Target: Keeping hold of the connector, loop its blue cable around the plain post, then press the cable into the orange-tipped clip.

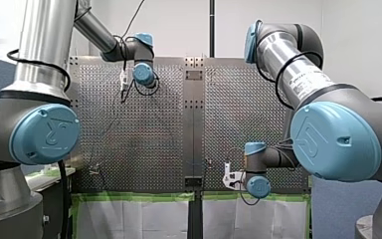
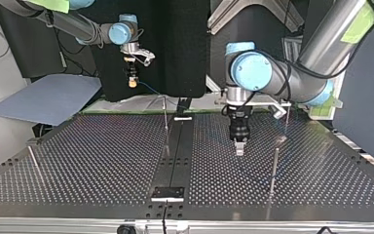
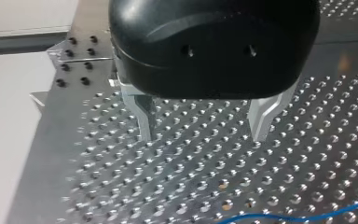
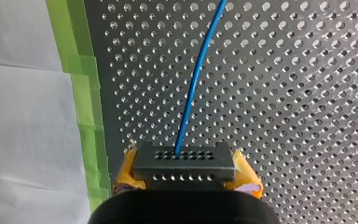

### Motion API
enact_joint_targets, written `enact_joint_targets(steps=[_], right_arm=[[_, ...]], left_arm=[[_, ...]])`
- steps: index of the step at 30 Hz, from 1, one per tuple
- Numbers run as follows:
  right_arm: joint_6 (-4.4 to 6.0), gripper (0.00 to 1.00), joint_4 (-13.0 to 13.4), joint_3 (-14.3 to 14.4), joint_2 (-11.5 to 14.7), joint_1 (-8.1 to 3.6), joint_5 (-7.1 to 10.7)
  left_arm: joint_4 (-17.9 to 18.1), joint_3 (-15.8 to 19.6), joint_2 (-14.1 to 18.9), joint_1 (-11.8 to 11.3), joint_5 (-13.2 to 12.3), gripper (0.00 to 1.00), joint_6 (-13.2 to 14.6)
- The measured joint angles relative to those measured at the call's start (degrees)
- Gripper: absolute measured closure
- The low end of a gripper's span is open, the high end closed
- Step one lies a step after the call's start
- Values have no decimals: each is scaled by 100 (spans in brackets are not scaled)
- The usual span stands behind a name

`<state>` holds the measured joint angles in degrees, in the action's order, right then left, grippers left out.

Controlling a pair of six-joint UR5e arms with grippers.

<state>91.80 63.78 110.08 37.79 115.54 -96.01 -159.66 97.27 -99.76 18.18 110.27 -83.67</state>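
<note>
Pads (image 4: 127,171) of yellow on the right gripper (image 4: 184,169) clamp the dark, blocky, hole-dotted connector (image 4: 185,161), its thin blue cable (image 4: 193,88) curving away over the perforated metal table (image 4: 284,93), above which the left gripper (image 3: 203,133) holds bare metal fingers (image 3: 144,122) apart.

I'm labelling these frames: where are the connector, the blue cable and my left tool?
connector (image 4: 184,167): right wrist view, centre of its dark face.
blue cable (image 4: 192,93): right wrist view, its middle stretch.
left tool (image 3: 203,136): left wrist view, midway between its fingertips.

Connector (image 4: 185,162) in right hand (image 4: 187,173), cable (image 4: 195,84) ahead
</note>
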Motion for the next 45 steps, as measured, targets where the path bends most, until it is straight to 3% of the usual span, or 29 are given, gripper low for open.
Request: enact_joint_targets(steps=[8,18,28,34,45], right_arm=[[-2,100,13,-2,0,0,4],[-1,100,9,-3,0,7,12],[-3,100,6,0,0,26,19],[1,100,9,0,0,38,20],[-6,100,20,-1,-2,46,20]], left_arm=[[-145,-449,-139,-32,-60,0,39],[-292,-516,-136,-11,-64,0,-225],[-163,-582,-160,-33,324,0,290],[-241,-851,-380,29,410,0,542],[-239,-1100,-701,28,895,0,921]])
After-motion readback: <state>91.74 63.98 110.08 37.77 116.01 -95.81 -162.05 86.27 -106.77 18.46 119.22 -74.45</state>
